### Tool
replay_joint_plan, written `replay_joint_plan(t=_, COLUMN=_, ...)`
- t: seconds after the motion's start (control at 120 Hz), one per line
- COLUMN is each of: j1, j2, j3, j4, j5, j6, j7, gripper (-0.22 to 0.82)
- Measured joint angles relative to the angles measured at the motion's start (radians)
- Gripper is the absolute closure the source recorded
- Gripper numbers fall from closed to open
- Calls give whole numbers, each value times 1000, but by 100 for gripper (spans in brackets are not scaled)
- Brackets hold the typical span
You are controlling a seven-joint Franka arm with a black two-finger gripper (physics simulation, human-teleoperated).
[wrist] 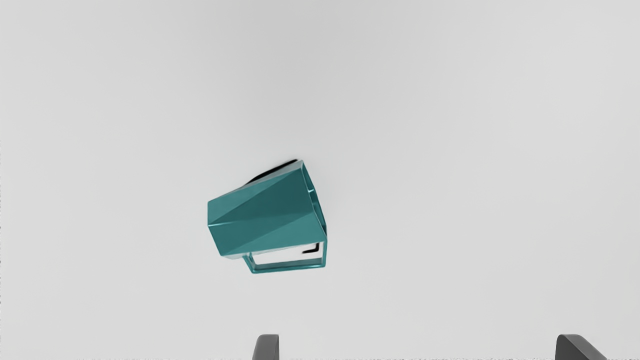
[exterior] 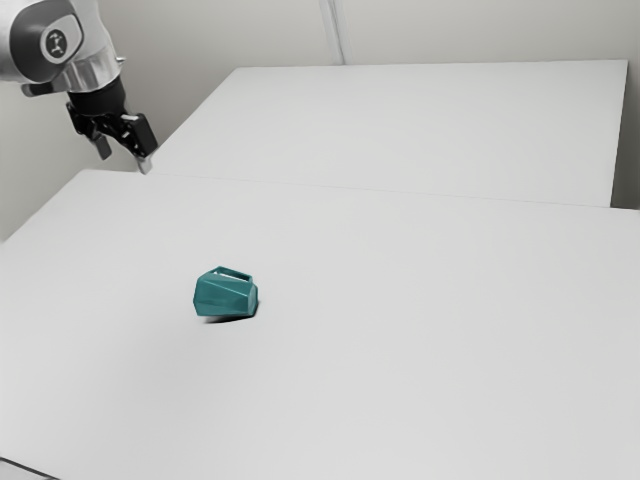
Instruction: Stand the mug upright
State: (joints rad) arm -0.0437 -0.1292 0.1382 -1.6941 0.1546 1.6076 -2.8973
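Fingers point(exterior: 125, 160) are being held open, well apart from the teal mug point(exterior: 225, 297). It is being supported on its side by the desk point(exterior: 400, 340).

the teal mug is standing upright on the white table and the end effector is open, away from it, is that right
Not quite: the teal mug is lying on its side, as the wrist view shows. It is on the white table, and the end effector is open, away from it.
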Motion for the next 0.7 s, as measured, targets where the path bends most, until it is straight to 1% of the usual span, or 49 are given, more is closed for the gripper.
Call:
replay_joint_plan(t=0.308, j1=12, j2=-8, j3=-9, j4=-26, j5=-28, j6=11, j7=0, gripper=0)
replay_joint_plan(t=0.383, j1=44, j2=-6, j3=-9, j4=-45, j5=-85, j6=12, j7=0, gripper=0)
replay_joint_plan(t=0.467, j1=104, j2=-8, j3=-9, j4=-99, j5=-189, j6=16, j7=0, gripper=0)
replay_joint_plan(t=0.558, j1=166, j2=-7, j3=-9, j4=-192, j5=-308, j6=37, j7=0, gripper=0)
replay_joint_plan(t=0.7, j1=221, j2=1, j3=-10, j4=-320, j5=-444, j6=86, j7=0, gripper=0)
